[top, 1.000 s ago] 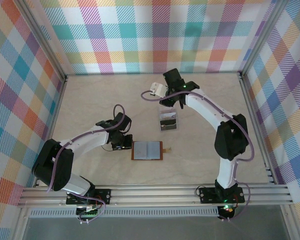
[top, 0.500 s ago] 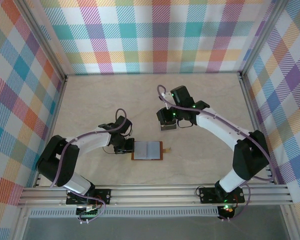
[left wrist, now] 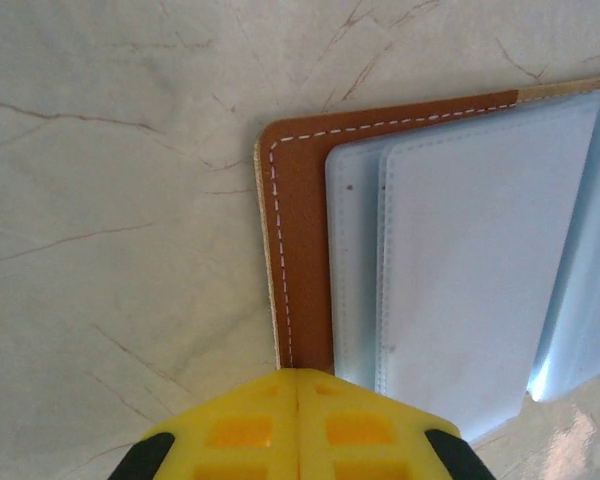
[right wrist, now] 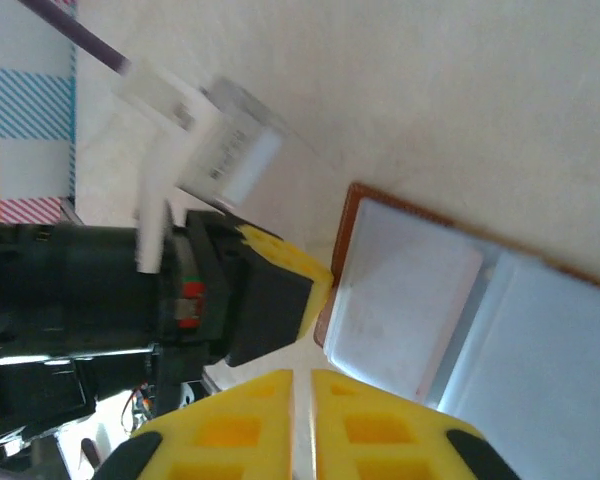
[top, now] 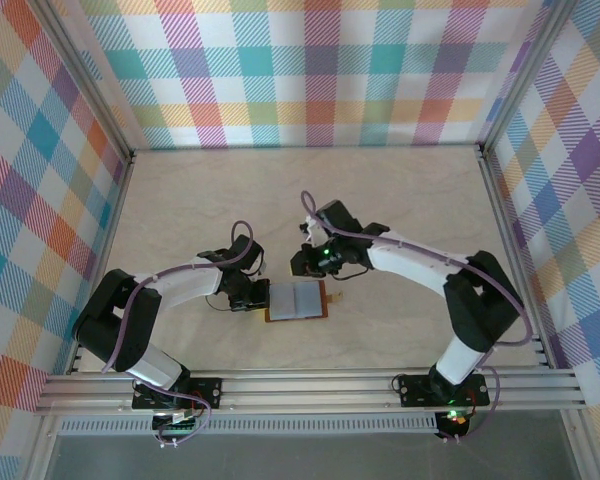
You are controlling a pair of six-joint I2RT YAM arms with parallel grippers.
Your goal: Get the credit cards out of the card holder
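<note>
My left end effector [left wrist: 298, 398], closed, holds the open wallet's [left wrist: 302, 240] edge; my right end effector [right wrist: 302, 402], nearly closed, holds nothing.

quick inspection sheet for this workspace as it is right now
surface: beige veined tabletop, no spills seen
job's things: brown card holder lies open and flat, clear sleeves facing up; cannot tell whether credit cards sit in them
clutter: nothing seen
hands: left hand shut on the card holder's left edge; right hand near its far edge, fingers drawn together, nothing between them
cables: purple cable by the left wrist, clear of the card holder
surroundings: plaid walls, aluminium frame rails
</note>
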